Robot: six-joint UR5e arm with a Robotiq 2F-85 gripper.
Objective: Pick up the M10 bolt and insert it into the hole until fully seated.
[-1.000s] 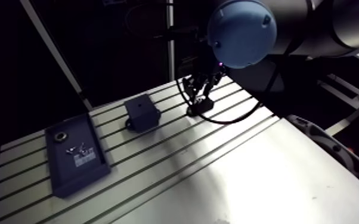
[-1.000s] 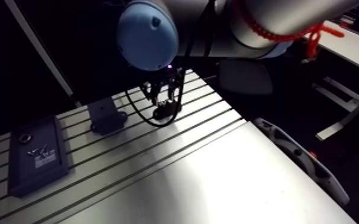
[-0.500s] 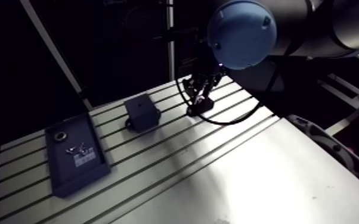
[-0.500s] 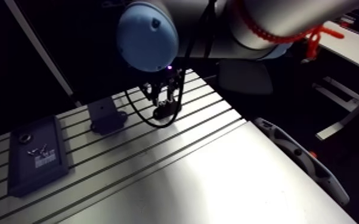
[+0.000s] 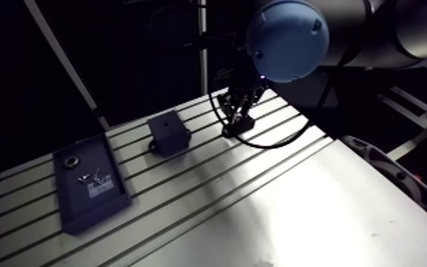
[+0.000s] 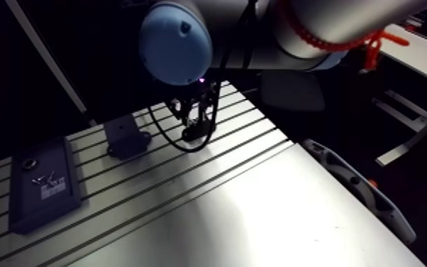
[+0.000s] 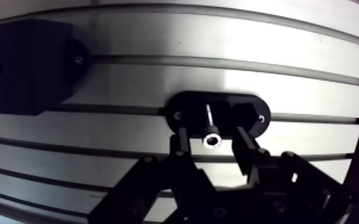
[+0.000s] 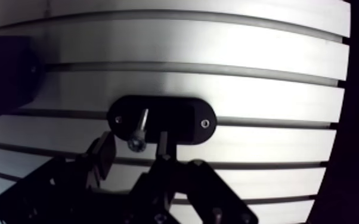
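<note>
Steel bolt (image 7: pixel 211 140) stands inside the hand (image 7: pixel 212 134), fingers (image 7: pixel 245 146) parted, seemingly untouched (wrist view only).

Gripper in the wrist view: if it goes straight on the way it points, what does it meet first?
Probably the black holder: the open gripper straddles the upright bolt, so the bolt would pass between the fingers. Depth is unclear.

Bolt (image 8: pixel 139 132) in oval mount (image 8: pixel 180 122), between parted pincer (image 8: pixel 134 146)
</note>
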